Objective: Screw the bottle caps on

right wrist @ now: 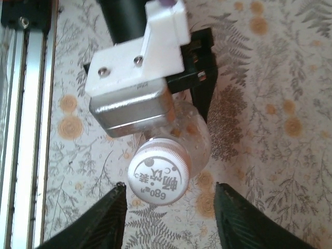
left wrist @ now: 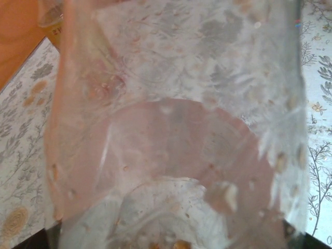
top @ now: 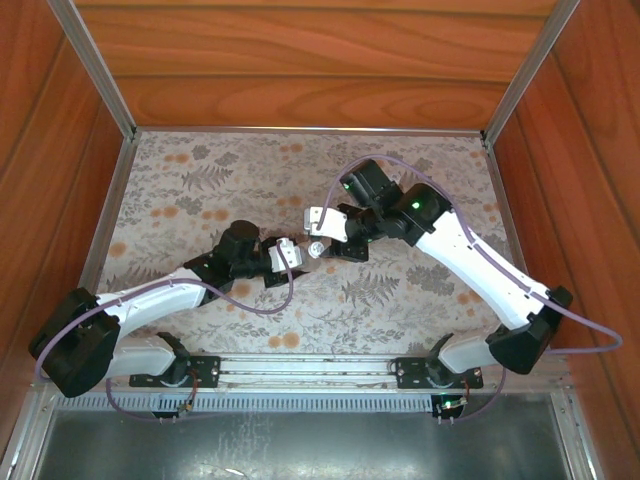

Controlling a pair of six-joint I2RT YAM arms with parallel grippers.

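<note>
Right tool (right wrist: 170, 185) fingers spread either side of the tiny white round plastic cap (right wrist: 158, 175), which sits on the neck of the small clear plastic bottle (right wrist: 196, 129) your left tool (top: 298, 256) clamps, so you've one cap placed, and I'd judge the tightening is yet to do.

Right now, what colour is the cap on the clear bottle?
White cap on the clear bottle, dark print on top; best in right wrist view.
</note>
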